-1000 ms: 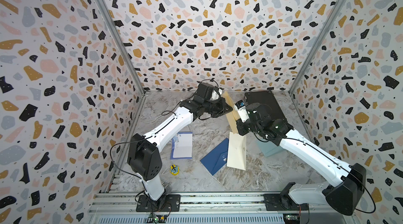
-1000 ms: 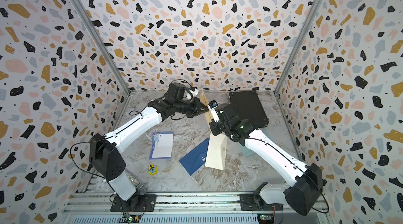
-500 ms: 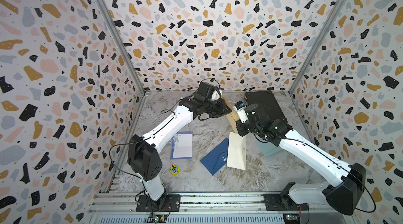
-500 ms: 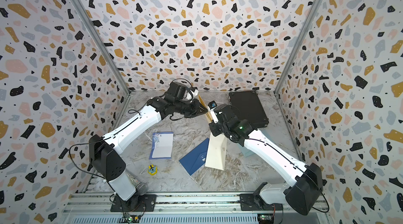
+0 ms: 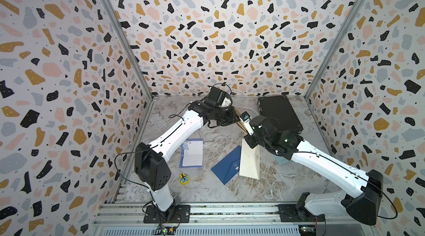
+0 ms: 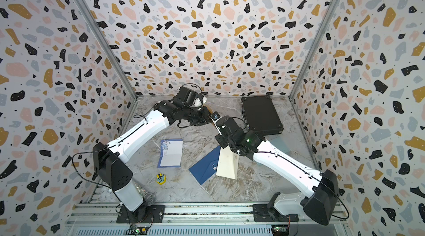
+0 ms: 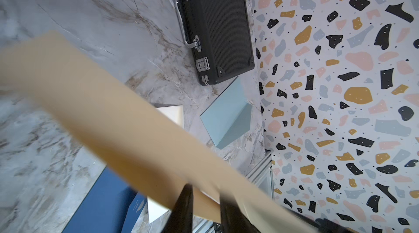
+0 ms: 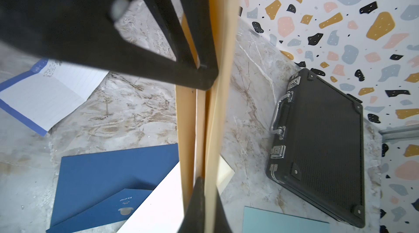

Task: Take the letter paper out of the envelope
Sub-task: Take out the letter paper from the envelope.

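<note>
The envelope [image 7: 113, 111] is smooth tan kraft paper. It is held up in the air over the far middle of the table [image 5: 207, 191], edge-on in both top views, between the two arms. In the right wrist view a pale strip [image 8: 200, 118] runs between its tan layers; whether that is the letter I cannot tell. No writing shows on it.

The right gripper [image 8: 203, 184] is clamped tight on the envelope. The left gripper [image 7: 205, 190] has its black jaws a narrow way apart, with the envelope's edge in the gap; whether they press on it I cannot tell.

Below, a cream sheet [image 5: 249, 161], plain and matte, lies partly over a navy envelope [image 5: 227, 166] with a pointed flap and a small silver mark too small to read. To the left lies a lined sheet [image 5: 192, 153] with a blue border, a floral corner and some handwriting, not readable. Near it sits a small yellow piece [image 5: 184, 178].

At far right lies a black case [image 5: 279, 114], ribbed, with a chrome handle and latches, shut. Touching its near corner is a pale blue card [image 7: 226, 118]. The table is grey-brown marble; the walls are terrazzo-patterned.
</note>
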